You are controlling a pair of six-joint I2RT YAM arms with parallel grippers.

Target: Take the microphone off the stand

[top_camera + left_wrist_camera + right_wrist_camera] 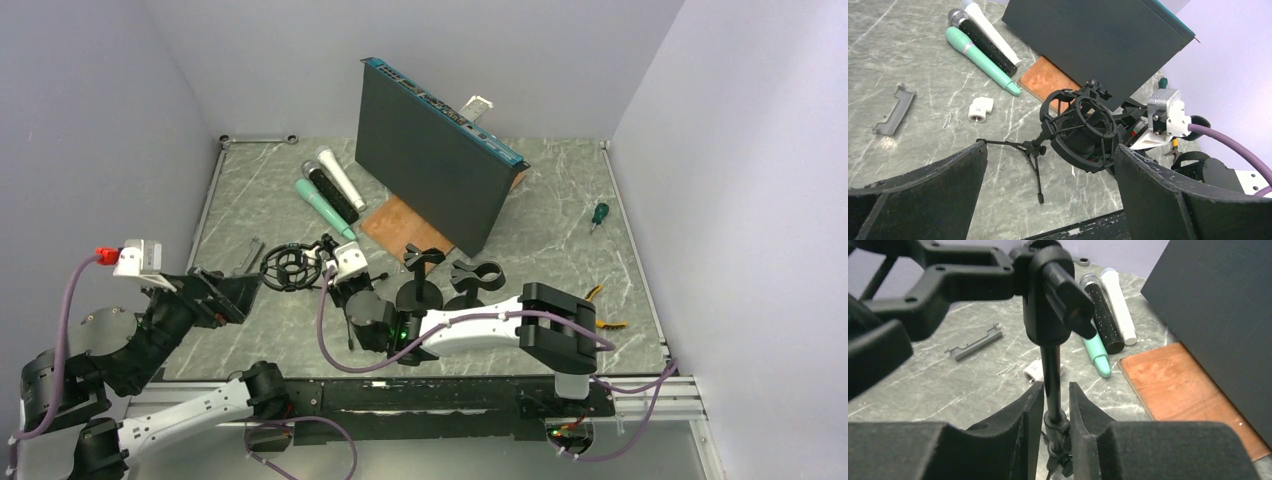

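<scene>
A small black tripod stand (pixel 1038 165) with a round shock mount (pixel 1080 130) stands near the table's front left (pixel 288 268). I can see through its ring in the top view, and no microphone sits in it. Three handheld microphones lie side by side at the back left: green (pixel 322 205), black (pixel 335 192) and white (pixel 342 178). My right gripper (pixel 1056 390) straddles the stand's thin pole (pixel 1050 365), its fingers slightly apart with a sliver of gap beside the pole. My left gripper (pixel 1050 150) is wide open just left of the mount, holding nothing.
A large dark box (pixel 430 170) stands tilted at the back centre with a copper plate (pixel 400 225) at its foot. Two more black stands (pixel 420 290) (pixel 475 280) sit beside the right arm. A grey bracket (pixel 895 110), white pipe elbow (pixel 980 109) and green-handled screwdriver (pixel 600 213) lie around.
</scene>
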